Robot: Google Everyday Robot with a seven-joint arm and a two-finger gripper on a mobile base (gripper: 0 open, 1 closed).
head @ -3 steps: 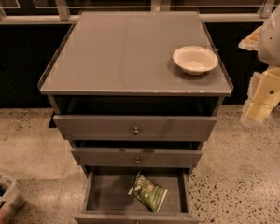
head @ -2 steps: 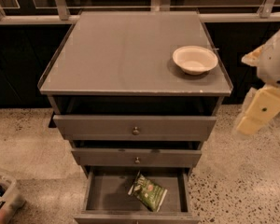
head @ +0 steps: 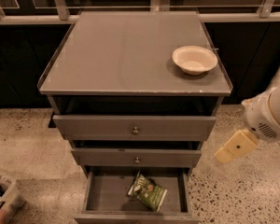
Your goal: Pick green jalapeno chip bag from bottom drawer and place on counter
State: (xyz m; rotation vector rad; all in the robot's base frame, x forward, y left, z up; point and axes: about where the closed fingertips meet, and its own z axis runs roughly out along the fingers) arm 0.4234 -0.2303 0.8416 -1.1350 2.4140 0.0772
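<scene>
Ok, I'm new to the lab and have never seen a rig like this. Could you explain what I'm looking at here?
There is one camera view, looking down on a grey cabinet with three drawers. The white and cream shape at the right edge is a robot arm. Its gripper hangs to the right of the cabinet, apart from it, with nothing visibly in it. The flat top is the counter, and a pale bowl sits near its right edge. The bottom drawer is pulled open, and the green jalapeno chip bag lies inside it. The robot's job is to lift that bag onto the counter, which is not yet done. A bin stands on the floor at the lower left.
</scene>
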